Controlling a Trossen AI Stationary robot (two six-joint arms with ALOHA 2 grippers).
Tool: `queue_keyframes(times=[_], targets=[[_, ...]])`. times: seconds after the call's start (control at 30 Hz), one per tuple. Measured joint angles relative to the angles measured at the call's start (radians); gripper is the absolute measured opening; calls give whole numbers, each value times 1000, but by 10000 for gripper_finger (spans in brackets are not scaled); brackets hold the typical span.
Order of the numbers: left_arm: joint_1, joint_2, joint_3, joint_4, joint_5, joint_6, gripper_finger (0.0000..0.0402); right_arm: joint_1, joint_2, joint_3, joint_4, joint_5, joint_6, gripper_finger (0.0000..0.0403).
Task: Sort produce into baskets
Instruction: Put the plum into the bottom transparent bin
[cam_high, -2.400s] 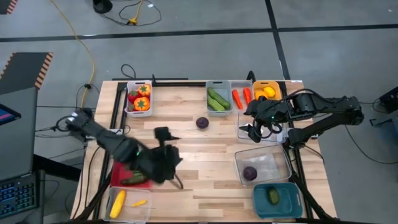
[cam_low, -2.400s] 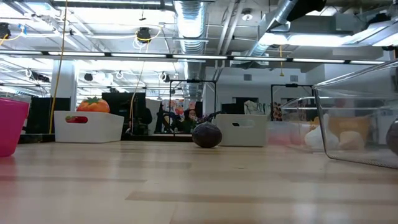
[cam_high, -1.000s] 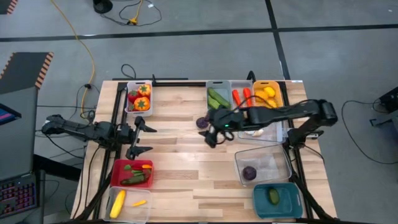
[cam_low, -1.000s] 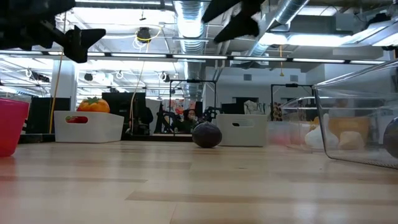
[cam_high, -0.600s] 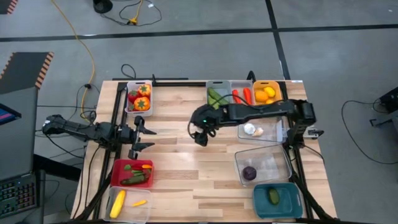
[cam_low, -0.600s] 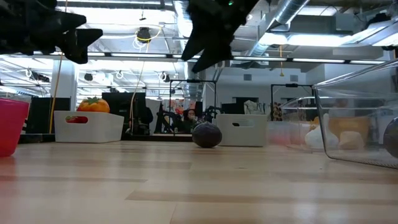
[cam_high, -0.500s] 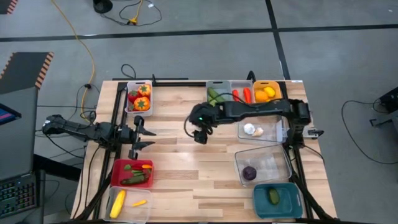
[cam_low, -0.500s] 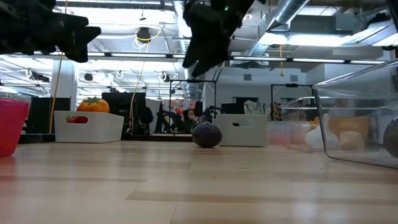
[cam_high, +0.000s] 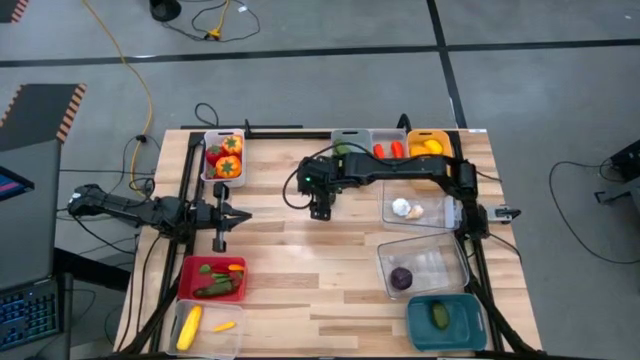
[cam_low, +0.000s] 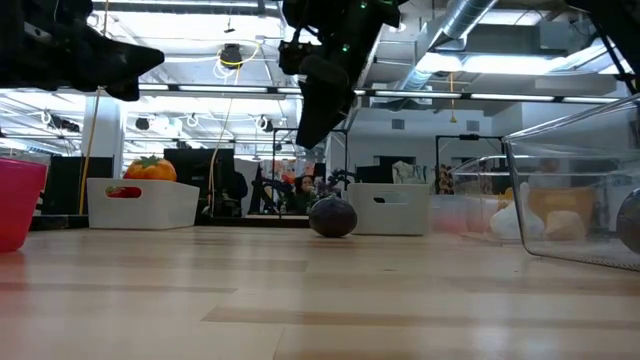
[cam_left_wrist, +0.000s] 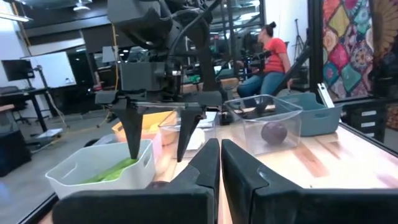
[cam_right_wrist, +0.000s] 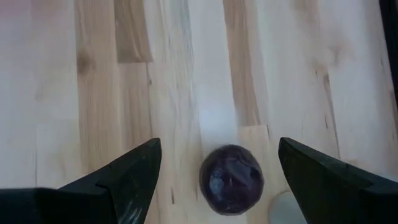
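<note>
A purple round (cam_right_wrist: 231, 179) lies loose on the wooden table, also seen in the low view (cam_low: 332, 216). My right gripper (cam_right_wrist: 219, 143) hangs open above it, fingers slanting down, one on either side and clear of it. In the high view that gripper (cam_high: 320, 208) hides the round. My left gripper (cam_high: 232, 215) waits shut and empty above the table's left edge, pointing level toward the right. Its shut fingers show in its own wrist view (cam_left_wrist: 219, 144).
Along the far edge stand a white basket of tomatoes and peppers (cam_high: 223, 158), a grey one (cam_high: 350, 140), carrots (cam_high: 388, 150) and an orange-yellow basket (cam_high: 430, 145). Clear baskets (cam_high: 415, 208) (cam_high: 420, 268) and a teal one (cam_high: 445, 320) line the right; red (cam_high: 212, 280) and white (cam_high: 205, 325) sit near left.
My right gripper has swung toward the table's left and come down over the purple round, rolling as it went and staying open. My left gripper has moved left and down, turned a lot, and shut on nothing.
</note>
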Motion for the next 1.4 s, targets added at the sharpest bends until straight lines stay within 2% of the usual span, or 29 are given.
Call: queue_keyframes(times=[0.43, 0.67, 0.77, 1.07, 1.4], targets=[[0, -2, 0, 3, -91, 62, 0, -10, 1, 0, -3, 0, 0, 350], [3, -124, -1, -17, -93, 181, 0, -11, 1, 0, -3, 0, 0, 350], [15, -195, -1, -74, -96, 173, 0, -11, 1, 0, -3, 0, 0, 354], [36, -189, 0, -138, -89, 130, 0, -11, 1, 0, -6, 0, -1, 396], [36, -190, 0, -146, -89, 130, 0, -12, 1, 0, -24, 0, -2, 394]])
